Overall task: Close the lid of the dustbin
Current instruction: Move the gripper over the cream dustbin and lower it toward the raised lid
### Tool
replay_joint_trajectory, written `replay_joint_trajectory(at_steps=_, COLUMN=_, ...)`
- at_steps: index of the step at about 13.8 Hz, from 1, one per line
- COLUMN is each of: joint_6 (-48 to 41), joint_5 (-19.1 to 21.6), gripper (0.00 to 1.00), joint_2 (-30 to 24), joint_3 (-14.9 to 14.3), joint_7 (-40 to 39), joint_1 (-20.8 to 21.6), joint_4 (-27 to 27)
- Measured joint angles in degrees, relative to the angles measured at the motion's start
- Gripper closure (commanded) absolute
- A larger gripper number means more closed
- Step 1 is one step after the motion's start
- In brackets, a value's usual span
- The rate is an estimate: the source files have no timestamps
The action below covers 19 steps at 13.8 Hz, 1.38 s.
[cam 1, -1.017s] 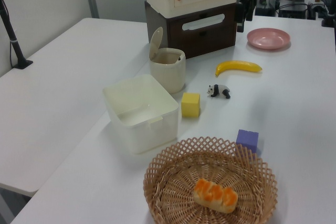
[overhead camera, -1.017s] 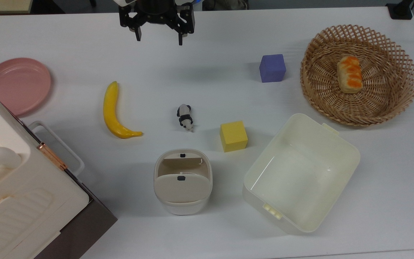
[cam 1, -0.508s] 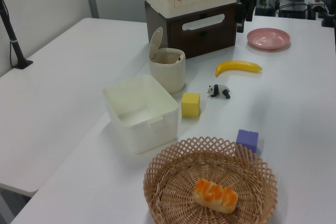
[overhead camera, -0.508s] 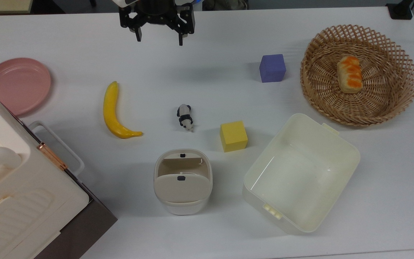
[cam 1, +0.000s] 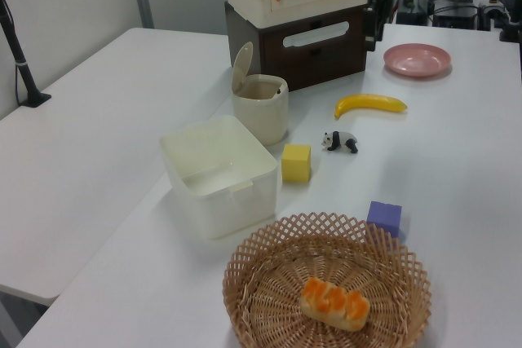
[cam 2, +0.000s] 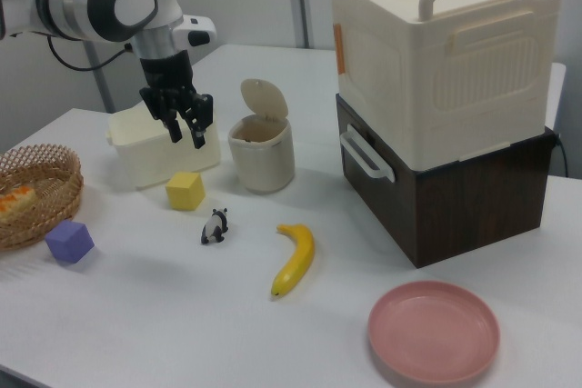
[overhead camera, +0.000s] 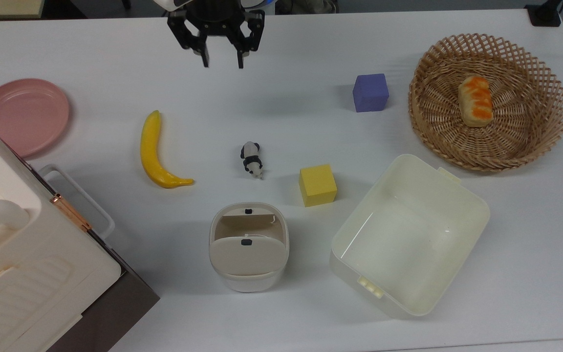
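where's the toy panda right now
In the top view the toy panda lies near the table's middle, between the banana on the top view's left and the yellow cube on its right, above the dustbin.

I can read no text, label, brand or number on anything; fine marks may escape me.

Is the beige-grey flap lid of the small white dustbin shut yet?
No, the lid stands upright above the small white dustbin, whose mouth is open.
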Motion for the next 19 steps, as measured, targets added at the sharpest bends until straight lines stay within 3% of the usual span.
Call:
replay_joint_trajectory(at_steps=3, joint_6=5.7, joint_5=1.5, gripper=0.98, joint_2=0.4, joint_3=0.0, joint_7=-0.4, joint_1=-0.2, joint_4=0.0)
replay_joint_trajectory(at_steps=9, joint_6=19.1, joint_5=4.2, gripper=0.98, joint_2=2.5, joint_3=0.2, joint_7=-0.3, joint_1=-0.2, joint_4=1.8)
replay_joint_trajectory(at_steps=12, joint_6=25.5, joint_5=4.2, gripper=0.98, joint_2=7.4, joint_3=0.2, joint_7=2.2, joint_1=-0.1, joint_4=6.4)
replay_joint_trajectory(at_steps=15, joint_6=38.0, joint_5=4.1, gripper=0.98, joint_2=14.8, joint_3=0.2, joint_7=4.1, joint_1=0.1, joint_4=11.3)
replay_joint_trajectory(at_steps=19, joint_6=48.7, joint_5=1.9, gripper=0.98, joint_2=22.2, joint_3=0.3, joint_7=5.5, joint_1=1.1, joint_4=17.7)
